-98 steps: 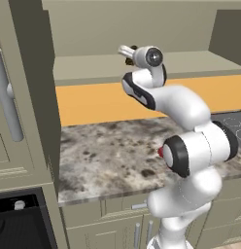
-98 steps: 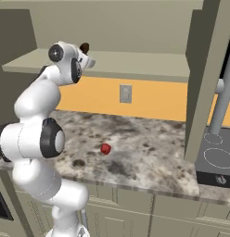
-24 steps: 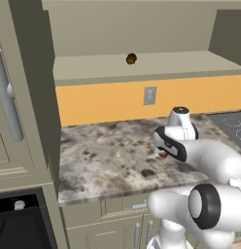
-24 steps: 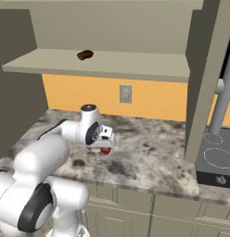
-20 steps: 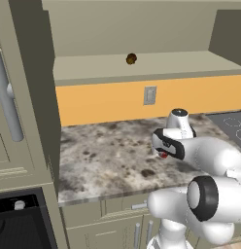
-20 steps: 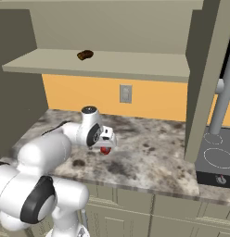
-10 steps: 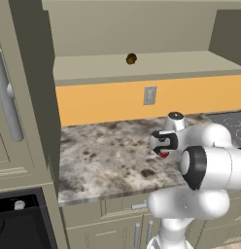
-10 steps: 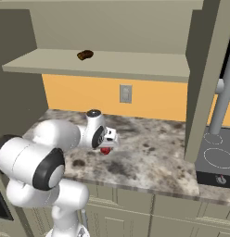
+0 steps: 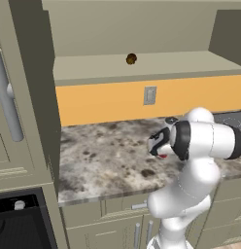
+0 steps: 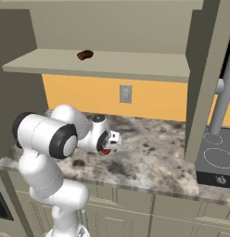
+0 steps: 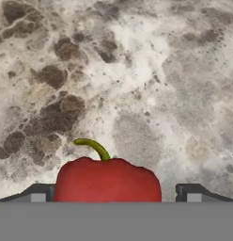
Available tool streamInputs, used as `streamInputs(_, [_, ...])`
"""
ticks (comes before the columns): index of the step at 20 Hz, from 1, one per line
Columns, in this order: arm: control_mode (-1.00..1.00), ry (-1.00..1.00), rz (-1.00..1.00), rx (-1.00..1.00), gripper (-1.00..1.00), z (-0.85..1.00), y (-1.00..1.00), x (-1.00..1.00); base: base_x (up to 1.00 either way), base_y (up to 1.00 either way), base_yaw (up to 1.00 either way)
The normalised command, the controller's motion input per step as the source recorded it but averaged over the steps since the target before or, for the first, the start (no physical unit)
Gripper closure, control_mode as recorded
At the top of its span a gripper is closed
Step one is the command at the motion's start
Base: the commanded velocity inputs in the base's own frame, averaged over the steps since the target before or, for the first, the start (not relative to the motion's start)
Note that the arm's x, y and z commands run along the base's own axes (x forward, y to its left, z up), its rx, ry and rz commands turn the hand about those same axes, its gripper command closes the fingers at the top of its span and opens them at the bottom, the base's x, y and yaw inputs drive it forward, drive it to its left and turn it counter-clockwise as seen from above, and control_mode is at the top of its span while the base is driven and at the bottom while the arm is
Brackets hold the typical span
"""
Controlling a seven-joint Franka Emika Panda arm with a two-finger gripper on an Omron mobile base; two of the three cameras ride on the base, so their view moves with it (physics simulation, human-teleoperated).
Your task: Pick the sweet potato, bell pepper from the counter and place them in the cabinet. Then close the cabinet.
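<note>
The red bell pepper (image 11: 107,181) with its green stem stands on the mottled counter (image 11: 137,70), right between my open gripper's (image 11: 115,195) two dark fingertips (image 11: 37,193), with a gap only on the right. From the base views the gripper (image 10: 110,143) points down onto the pepper (image 10: 105,151) near the counter's (image 9: 103,155) middle, and the hand (image 9: 159,145) hides most of the pepper (image 9: 163,155). The brown sweet potato (image 9: 131,59) lies on the shelf of the open cabinet (image 9: 142,65), also seen from the other side (image 10: 85,54).
The cabinet's open doors stand out at both sides, one with a silver handle (image 9: 8,107), the other by a handle (image 10: 223,97). A stovetop (image 10: 219,157) adjoins the counter on the right. A wall outlet (image 9: 149,95) sits on the orange backsplash. An oven (image 9: 20,223) is low left.
The sweet potato, held up at the shelf earlier, now lies there alone. Over the last second my arm folded in and the open hand settled lower around the bell pepper.
</note>
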Motion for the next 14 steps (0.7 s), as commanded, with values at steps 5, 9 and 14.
streamInputs(5, [-1.0, 0.0, 0.0, 0.0, 1.0, -0.35, 0.0, 0.33, 0.0, 0.0, 0.0])
streamInputs(9, [-1.0, 0.04, -0.11, 0.03, 1.0, -0.37, -0.18, -0.51, 0.0, 0.0, 0.0])
streamInputs(14, [-1.0, 0.04, -0.24, 0.2, 1.0, -0.03, -0.14, -1.0, 0.0, 0.0, 0.0])
